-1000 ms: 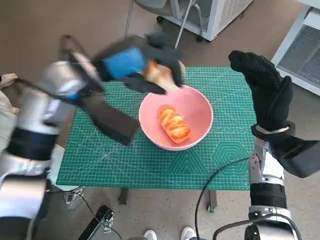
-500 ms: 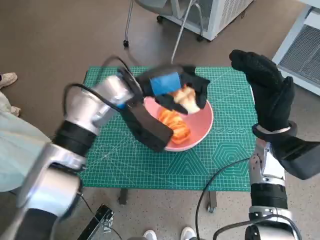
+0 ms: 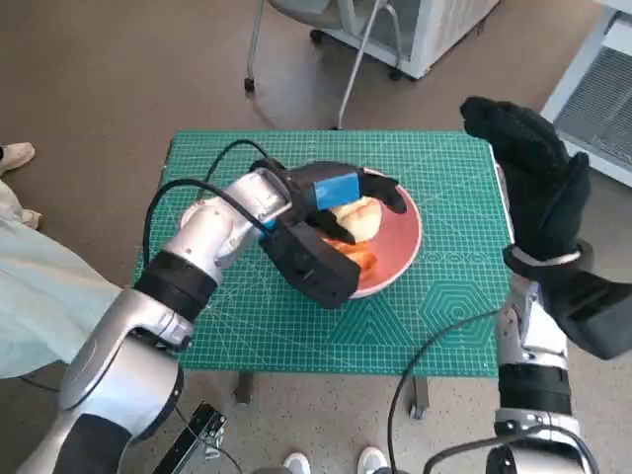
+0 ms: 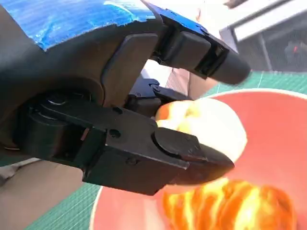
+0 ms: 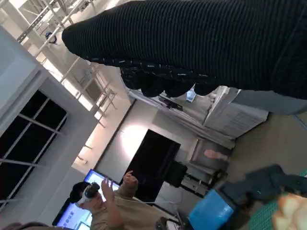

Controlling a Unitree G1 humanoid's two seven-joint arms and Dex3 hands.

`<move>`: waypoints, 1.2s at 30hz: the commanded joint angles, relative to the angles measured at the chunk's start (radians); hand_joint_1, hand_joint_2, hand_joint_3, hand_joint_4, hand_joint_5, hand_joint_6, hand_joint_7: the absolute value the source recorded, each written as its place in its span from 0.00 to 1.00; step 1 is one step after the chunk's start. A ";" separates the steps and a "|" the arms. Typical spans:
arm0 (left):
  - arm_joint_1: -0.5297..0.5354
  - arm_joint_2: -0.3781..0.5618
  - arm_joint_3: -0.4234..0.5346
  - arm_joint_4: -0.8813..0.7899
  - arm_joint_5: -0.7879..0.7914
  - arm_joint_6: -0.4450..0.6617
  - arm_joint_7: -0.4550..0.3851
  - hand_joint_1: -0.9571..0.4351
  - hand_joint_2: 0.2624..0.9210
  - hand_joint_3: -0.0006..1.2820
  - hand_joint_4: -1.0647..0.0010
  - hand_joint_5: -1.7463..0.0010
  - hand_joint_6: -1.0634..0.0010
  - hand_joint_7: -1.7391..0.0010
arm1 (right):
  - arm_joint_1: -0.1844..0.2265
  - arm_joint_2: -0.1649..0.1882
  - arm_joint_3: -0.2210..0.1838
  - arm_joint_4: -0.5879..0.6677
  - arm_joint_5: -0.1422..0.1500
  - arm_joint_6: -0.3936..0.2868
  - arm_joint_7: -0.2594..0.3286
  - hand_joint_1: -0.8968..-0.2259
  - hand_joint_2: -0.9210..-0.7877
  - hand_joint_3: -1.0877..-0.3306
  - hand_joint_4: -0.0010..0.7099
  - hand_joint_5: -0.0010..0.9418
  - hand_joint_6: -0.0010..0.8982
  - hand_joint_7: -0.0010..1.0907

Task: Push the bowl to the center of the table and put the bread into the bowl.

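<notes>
I'm on the last step: second bread going into the bowl. Left hand (image 3: 336, 202) has released a pale bread roll (image 3: 357, 214) from its fingers, roll just under the palm and in the bowl's hollow. Left wrist view confirms the release: roll (image 4: 204, 127) is loose between the upper finger (image 4: 201, 48) and the lower one, with pink bowl wall (image 4: 278, 139) directly beyond the fingertips. A glazed orange bread (image 4: 235, 208) already lies in the bowl, just beside the pale roll; I can't tell whether the two touch. Pink bowl (image 3: 400, 252) sits about mid-mat on the green cutting mat (image 3: 444, 316), under and slightly past my left hand, so I judge the push step done. Next move as I see it: lift the left hand straight up, clear of the rim, without dragging the bowl. Risk: roll sticks to a finger. Right hand (image 3: 533, 183) is raised off to the side, well apart from the bowl, glove fingers spread, holding nothing; its wrist view shows glove, the left hand with the pale roll, and the room, with a person (image 5: 103, 201) in the background.
</notes>
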 commanded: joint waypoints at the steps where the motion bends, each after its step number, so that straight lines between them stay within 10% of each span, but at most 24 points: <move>1: 0.029 0.011 0.028 -0.017 -0.051 -0.004 -0.003 0.79 1.00 0.22 0.81 1.00 0.70 0.93 | 0.023 -0.004 0.000 0.005 -0.018 0.009 -0.014 0.49 0.00 0.43 0.45 0.01 0.00 0.67; 22: 0.092 0.019 0.373 0.034 -0.622 0.023 -0.340 0.78 1.00 0.06 0.85 1.00 0.63 0.97 | -0.011 -0.018 0.003 0.016 -0.020 0.025 -0.020 0.53 0.00 0.42 0.46 0.01 0.00 0.67; 28: 0.148 0.029 0.501 0.013 -0.758 -0.065 -0.276 0.76 0.97 0.07 0.81 0.99 0.61 0.97 | -0.026 -0.030 0.000 -0.004 -0.015 0.045 -0.026 0.52 0.00 0.43 0.46 0.01 0.00 0.67; 36: 0.265 -0.030 0.697 -0.107 -0.998 -0.117 -0.204 0.77 0.66 0.41 0.73 0.99 0.57 0.97 | -0.053 -0.042 -0.003 -0.016 -0.032 0.060 -0.061 0.49 0.00 0.45 0.48 0.01 0.01 0.67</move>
